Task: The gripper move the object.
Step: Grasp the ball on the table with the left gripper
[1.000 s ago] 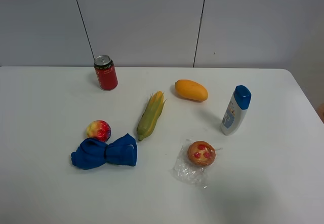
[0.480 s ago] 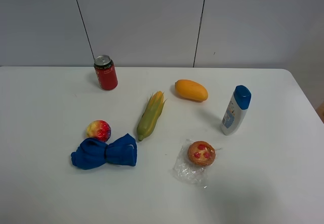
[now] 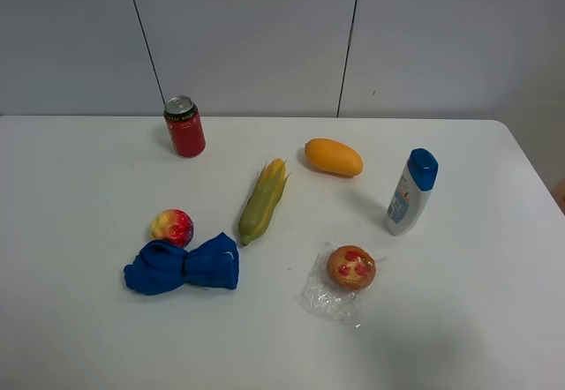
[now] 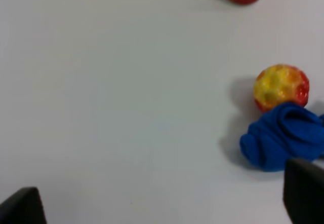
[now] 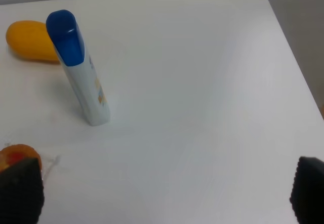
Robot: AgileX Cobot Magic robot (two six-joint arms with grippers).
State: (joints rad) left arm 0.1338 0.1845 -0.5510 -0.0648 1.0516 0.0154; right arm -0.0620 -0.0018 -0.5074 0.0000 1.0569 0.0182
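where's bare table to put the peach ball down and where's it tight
Bare: the wide stretch left of the can and peach ball, the front strip below the blue cloth and tart, and the corner right of the bottle. Crowded: the ball sits against the cloth with the corn close by.

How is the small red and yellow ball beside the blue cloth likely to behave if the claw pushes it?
The ball is round, so it would probably roll when pushed. The blue cloth seems to touch it and may block rolling that way. Its surface looks dimpled, so it is perhaps not very slippery.
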